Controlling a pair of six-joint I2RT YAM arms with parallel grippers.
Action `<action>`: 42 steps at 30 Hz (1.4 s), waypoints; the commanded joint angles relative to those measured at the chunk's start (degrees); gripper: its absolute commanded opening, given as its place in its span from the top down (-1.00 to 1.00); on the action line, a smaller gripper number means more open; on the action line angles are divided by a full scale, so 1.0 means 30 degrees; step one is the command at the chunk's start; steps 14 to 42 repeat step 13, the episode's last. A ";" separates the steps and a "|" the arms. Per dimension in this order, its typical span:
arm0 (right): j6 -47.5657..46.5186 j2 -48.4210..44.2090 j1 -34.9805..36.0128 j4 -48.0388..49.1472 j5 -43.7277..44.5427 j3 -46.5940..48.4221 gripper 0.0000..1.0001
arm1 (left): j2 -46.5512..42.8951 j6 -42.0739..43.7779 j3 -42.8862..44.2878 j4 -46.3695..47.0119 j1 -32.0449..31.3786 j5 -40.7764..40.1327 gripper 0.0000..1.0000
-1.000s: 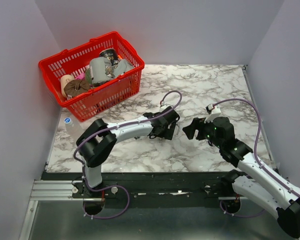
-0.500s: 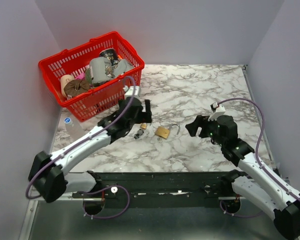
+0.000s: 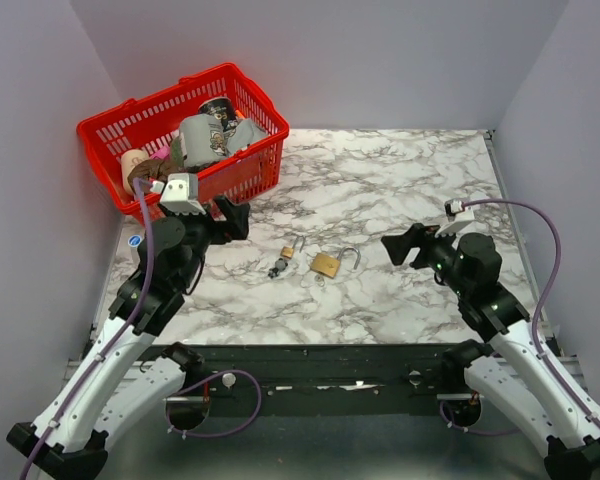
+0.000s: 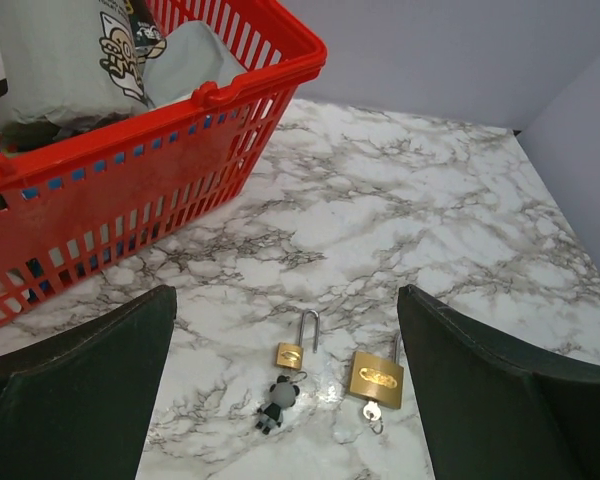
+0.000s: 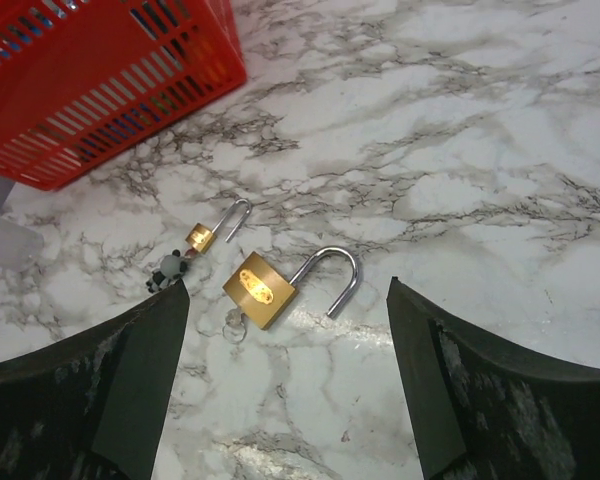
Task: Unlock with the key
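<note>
A large brass padlock (image 3: 325,264) lies mid-table with its silver shackle swung open; it also shows in the left wrist view (image 4: 377,378) and the right wrist view (image 5: 260,290). A small silver key on a ring (image 4: 371,410) sticks out of its bottom. To its left lies a small brass padlock (image 3: 290,250) (image 4: 290,355) (image 5: 200,237), shackle raised. The key with a black-and-grey panda-shaped head (image 4: 276,402) (image 5: 167,268) sits at its bottom end, blade hidden. My left gripper (image 3: 232,218) (image 4: 287,292) is open and empty, back by the basket. My right gripper (image 3: 402,245) (image 5: 286,285) is open and empty, right of the padlocks.
A red basket (image 3: 242,180) (image 4: 230,110) (image 5: 130,110) full of packets and cloth stands at the back left. A clear bottle with a blue cap (image 3: 140,245) stands by the basket's near corner. White walls close in the table.
My left arm has swung back from over the padlocks to the left by the basket, uncovering both locks. My right gripper has drawn back a little to the right.
</note>
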 commanded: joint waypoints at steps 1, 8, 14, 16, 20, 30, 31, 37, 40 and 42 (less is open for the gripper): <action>-0.0484 -0.0480 -0.0079 -0.0831 0.0461 0.0567 -0.78 | -0.1197 0.0907 -0.0429 -0.1068 0.0091 0.0102 -0.98; -0.0572 -0.0598 -0.0079 -0.0949 0.0492 0.0596 -0.78 | -0.1198 0.0907 -0.0428 -0.1509 0.0091 -0.0163 -0.98; -0.0631 -0.0715 -0.0079 -0.0978 0.0521 0.0566 -0.78 | -0.1286 0.0907 -0.0663 -0.1333 0.0091 -0.0367 -0.98; -0.0631 -0.0715 -0.0079 -0.0978 0.0521 0.0566 -0.78 | -0.1286 0.0907 -0.0663 -0.1333 0.0091 -0.0367 -0.98; -0.0631 -0.0715 -0.0079 -0.0978 0.0521 0.0566 -0.78 | -0.1286 0.0907 -0.0663 -0.1333 0.0091 -0.0367 -0.98; -0.0631 -0.0715 -0.0079 -0.0978 0.0521 0.0566 -0.78 | -0.1286 0.0907 -0.0663 -0.1333 0.0091 -0.0367 -0.98; -0.0631 -0.0715 -0.0079 -0.0978 0.0521 0.0566 -0.78 | -0.1286 0.0907 -0.0663 -0.1333 0.0091 -0.0367 -0.98; -0.0631 -0.0715 -0.0079 -0.0978 0.0521 0.0566 -0.78 | -0.1286 0.0907 -0.0663 -0.1333 0.0091 -0.0367 -0.98; -0.0631 -0.0715 -0.0079 -0.0978 0.0521 0.0566 -0.78 | -0.1286 0.0907 -0.0663 -0.1333 0.0091 -0.0367 -0.98; -0.0631 -0.0715 -0.0079 -0.0978 0.0521 0.0566 -0.78 | -0.1286 0.0907 -0.0663 -0.1333 0.0091 -0.0367 -0.98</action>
